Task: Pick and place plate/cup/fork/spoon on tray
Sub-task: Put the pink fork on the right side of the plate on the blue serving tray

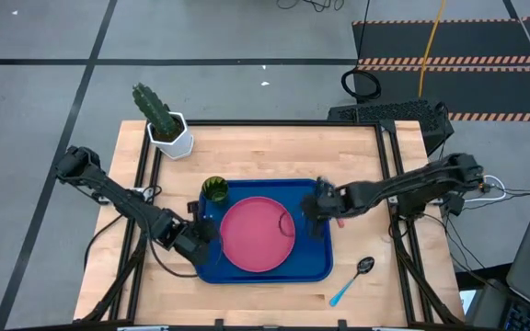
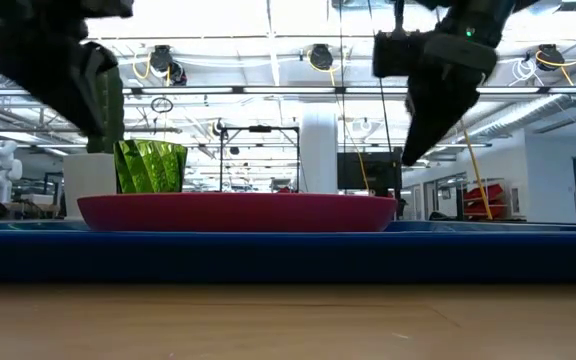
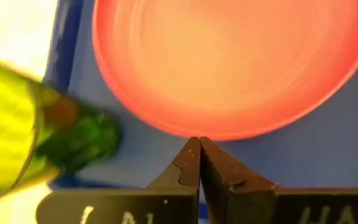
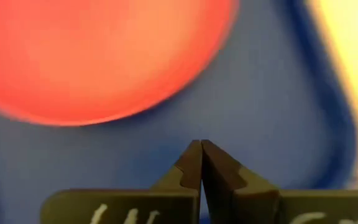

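Observation:
The pink-red plate lies flat in the blue tray at mid-table. The olive-green cup stands upright at the tray's far left corner and also shows in the left wrist view. The spoon, with its blue handle, lies on the table off the tray's near right corner. A small pink-red bit under my right arm may be the fork; the rest of it is hidden. My left gripper is shut and empty over the tray's left side, beside the plate's rim. My right gripper is shut and empty above the tray's right side.
A white hexagonal pot with a cactus stands at the table's far left corner. Bare wood lies beyond the tray's far rim and along the near edge. Cables and black gear lie past the table's right side.

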